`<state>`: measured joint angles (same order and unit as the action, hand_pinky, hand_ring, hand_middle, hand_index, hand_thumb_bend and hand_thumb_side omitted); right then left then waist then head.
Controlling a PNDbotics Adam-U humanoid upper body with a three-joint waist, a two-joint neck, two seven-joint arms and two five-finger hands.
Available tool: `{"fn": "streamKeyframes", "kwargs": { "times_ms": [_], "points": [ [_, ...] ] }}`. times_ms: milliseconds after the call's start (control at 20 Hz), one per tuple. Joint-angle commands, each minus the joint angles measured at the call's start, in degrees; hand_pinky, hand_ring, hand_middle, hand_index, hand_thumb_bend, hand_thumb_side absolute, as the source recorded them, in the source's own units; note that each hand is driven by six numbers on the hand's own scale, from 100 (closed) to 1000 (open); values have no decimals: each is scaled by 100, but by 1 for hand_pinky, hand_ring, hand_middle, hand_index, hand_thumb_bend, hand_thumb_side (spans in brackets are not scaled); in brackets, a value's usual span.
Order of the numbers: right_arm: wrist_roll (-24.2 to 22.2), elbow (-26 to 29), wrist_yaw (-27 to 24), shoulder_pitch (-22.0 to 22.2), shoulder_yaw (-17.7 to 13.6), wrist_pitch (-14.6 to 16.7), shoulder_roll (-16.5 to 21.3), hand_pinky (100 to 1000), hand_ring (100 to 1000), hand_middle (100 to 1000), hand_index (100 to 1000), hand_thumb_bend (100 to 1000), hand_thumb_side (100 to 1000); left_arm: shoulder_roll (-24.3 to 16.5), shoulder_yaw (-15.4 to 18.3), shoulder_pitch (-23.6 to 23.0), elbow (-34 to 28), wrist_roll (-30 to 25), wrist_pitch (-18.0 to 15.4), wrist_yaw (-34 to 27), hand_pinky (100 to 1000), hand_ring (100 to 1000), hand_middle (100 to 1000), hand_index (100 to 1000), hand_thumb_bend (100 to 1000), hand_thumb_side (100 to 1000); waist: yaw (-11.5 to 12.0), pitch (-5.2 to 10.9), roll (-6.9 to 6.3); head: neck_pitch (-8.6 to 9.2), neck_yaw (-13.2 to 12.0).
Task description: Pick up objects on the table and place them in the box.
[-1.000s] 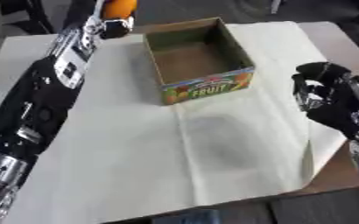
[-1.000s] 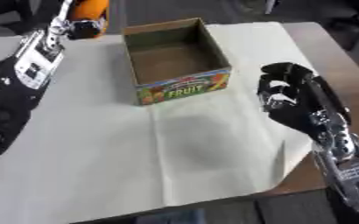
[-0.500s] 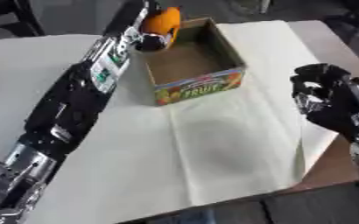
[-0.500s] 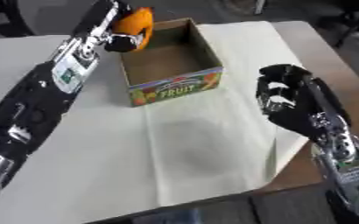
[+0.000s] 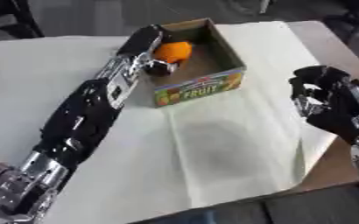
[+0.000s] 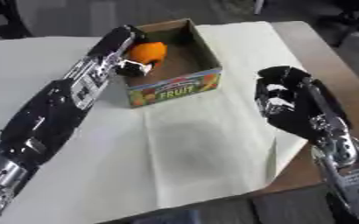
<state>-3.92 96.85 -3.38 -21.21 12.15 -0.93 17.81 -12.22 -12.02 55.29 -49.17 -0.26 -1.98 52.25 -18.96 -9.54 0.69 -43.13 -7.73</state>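
1. Left hand (image 5: 158,65) is over the near-left part of the box (image 5: 227,57), fingers curled round an orange object (image 5: 173,51); the grip is on, nothing released.
2. Orange object sits at the fingertips, above the box interior and inside its walls as seen from the head camera; can't tell if it touches the box floor.
3. Change: one second ago this hand held the orange object raised to the left of the box, just outside it; half a second ago it was at the box's left wall; now it is over the opening. The left arm has swung in across the white sheet (image 5: 213,144).
4. Meaning for task: transport looks done, and release into the box is the step in hand. My guess is that opening the fingers is all that's left for this object.
5. Box is open-topped cardboard with a "FRUIT" label on the near face and sits on the white sheet at the far middle of the table (image 5: 343,162). No other contents visible.
6. Right hand (image 6: 286,103) hangs idle at the right side above the sheet's edge, fingers curled, holding nothing, same place as before.
7. No other loose objects visible on the sheet.
8. Risk: the hand is close to the left wall and could nudge the box on withdrawal.
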Motion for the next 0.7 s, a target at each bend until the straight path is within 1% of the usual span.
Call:
{"fn": "streamKeyframes", "kwargs": {
  "times_ms": [50,100,150,200,300,350,400,450,500,550,600,650,700],
  "points": [
    [-22,80,-22,-97,-6,13,36,613,760,537,705,100,100,-9,-2,103,-79,50,-161,247,681,749,613,736,421,128,-21,82,11,76,-15],
    [-24,80,-22,-99,-5,14,34,613,760,536,705,100,100,-4,-14,101,-97,69,-201,314,735,809,718,811,536,129,-26,84,11,79,-18],
    [-25,80,-24,-100,-6,14,33,613,759,536,705,100,100,0,-21,98,-113,90,-233,376,741,818,731,817,550,142,-31,85,11,81,-22],
    [-26,79,-25,-101,-6,14,31,613,759,536,705,100,100,3,-28,96,-133,121,-264,444,798,875,805,860,678,270,-36,88,11,83,-24],
    [-30,78,-26,-101,-3,14,29,613,759,536,705,100,100,11,-41,87,-157,171,-326,553,828,910,853,888,800,411,-38,93,10,86,-30],
    [-31,77,-27,-101,-3,13,28,613,759,536,705,100,100,14,-45,82,-166,181,-362,586,829,911,856,891,812,431,-37,95,9,89,-29],
    [-32,76,-27,-100,-3,13,28,613,759,536,705,100,100,14,-43,77,-182,188,-401,584,830,913,859,892,831,473,-31,98,9,92,-25],
    [-33,75,-26,-99,-4,13,28,613,759,536,705,100,100,11,-39,70,-203,199,-431,557,830,913,858,892,831,475,-26,100,8,93,-22],
    [-33,73,-25,-99,-5,13,29,614,759,536,705,100,100,9,-21,66,-244,230,-441,491,824,906,844,883,800,458,-18,101,9,97,-17],
    [-33,72,-25,-99,-6,13,31,614,759,536,705,100,100,-3,-11,60,-305,268,-439,386,822,904,841,881,790,454,-8,102,8,101,-11],
    [-32,71,-24,-97,-9,14,34,614,759,536,705,100,100,-25,-2,56,-395,307,-424,233,812,891,808,865,716,422,5,105,9,103,0],
    [-30,70,-22,-93,-13,14,37,614,759,536,705,100,100,-60,-3,46,-512,333,-398,35,811,890,804,863,707,416,18,108,9,103,9],
    [-25,68,-20,-87,-20,15,40,614,759,536,705,100,100,-108,1,36,-665,354,-359,-206,799,874,769,843,627,385,38,110,9,107,27]
  ]
}}
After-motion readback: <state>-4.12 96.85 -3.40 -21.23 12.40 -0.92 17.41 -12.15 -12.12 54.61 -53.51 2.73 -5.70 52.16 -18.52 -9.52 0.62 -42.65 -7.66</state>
